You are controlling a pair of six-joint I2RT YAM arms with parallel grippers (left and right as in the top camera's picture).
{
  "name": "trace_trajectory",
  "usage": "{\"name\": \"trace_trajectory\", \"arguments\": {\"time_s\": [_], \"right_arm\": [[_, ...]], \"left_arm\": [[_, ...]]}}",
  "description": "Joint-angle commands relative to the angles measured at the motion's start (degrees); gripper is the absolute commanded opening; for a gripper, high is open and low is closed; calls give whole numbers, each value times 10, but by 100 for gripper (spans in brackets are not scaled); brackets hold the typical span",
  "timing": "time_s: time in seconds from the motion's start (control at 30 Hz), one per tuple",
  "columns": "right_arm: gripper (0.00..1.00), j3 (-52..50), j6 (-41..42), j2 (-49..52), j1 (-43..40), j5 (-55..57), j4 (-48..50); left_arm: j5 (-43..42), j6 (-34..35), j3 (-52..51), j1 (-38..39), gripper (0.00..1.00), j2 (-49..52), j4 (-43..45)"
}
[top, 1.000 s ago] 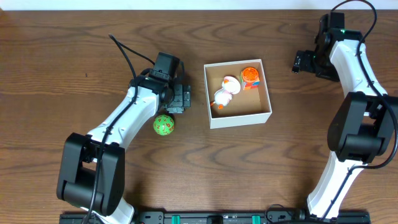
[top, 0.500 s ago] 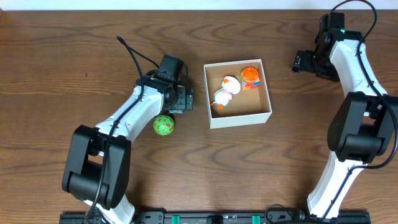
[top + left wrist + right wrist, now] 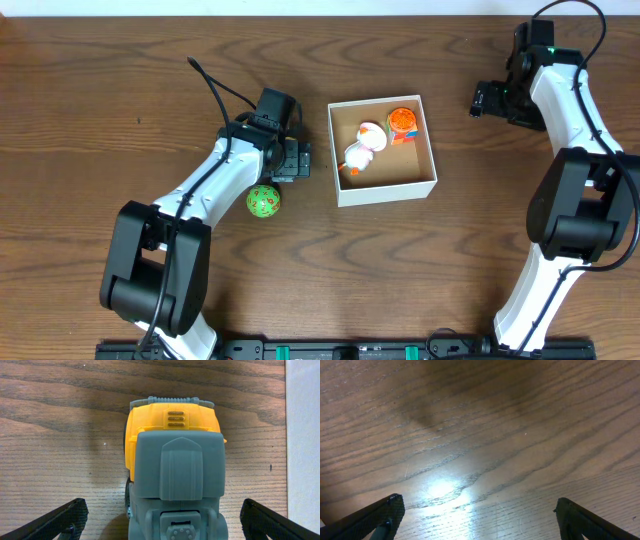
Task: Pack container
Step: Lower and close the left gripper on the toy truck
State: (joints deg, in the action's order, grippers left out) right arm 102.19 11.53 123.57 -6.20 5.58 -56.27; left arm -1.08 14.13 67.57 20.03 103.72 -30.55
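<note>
The container (image 3: 385, 190) is a square white box with a tan inside, at the table's middle. It holds a white duck toy (image 3: 362, 146) and an orange toy (image 3: 402, 122). Its white wall shows at the right edge of the left wrist view (image 3: 303, 435). My left gripper (image 3: 296, 159) is just left of the box, open, with its fingers (image 3: 162, 521) on either side of a yellow and grey toy truck (image 3: 175, 455) standing on the table. My right gripper (image 3: 483, 100) is open and empty over bare wood (image 3: 480, 516), right of the box.
A green patterned ball (image 3: 263, 201) lies on the table just below my left arm, left of the box. Cables run from the left arm toward the back of the table.
My left gripper moved a little to the right toward the box a second ago and has held still since. The right arm has not moved.
</note>
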Motion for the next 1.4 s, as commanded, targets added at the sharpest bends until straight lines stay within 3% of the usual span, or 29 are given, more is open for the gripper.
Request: {"name": "trace_trajectory", "arguments": {"time_s": [0.0,0.1,0.23,0.87,1.37], "right_arm": [[99,-3,6,-13,4,2,0],[99,-3,7,-13,4,2,0],[99,-3,6,-13,4,2,0],[99,-3,6,-13,4,2,0],[99,-3,6,-13,4,2,0]], "left_arm": [[7,-3,9,0,98,2,0],[7,-3,9,0,100,2,0],[7,-3,9,0,75,2,0],[7,-7,9,0,70,2,4],[7,-25,9,0,57,2,15]]}}
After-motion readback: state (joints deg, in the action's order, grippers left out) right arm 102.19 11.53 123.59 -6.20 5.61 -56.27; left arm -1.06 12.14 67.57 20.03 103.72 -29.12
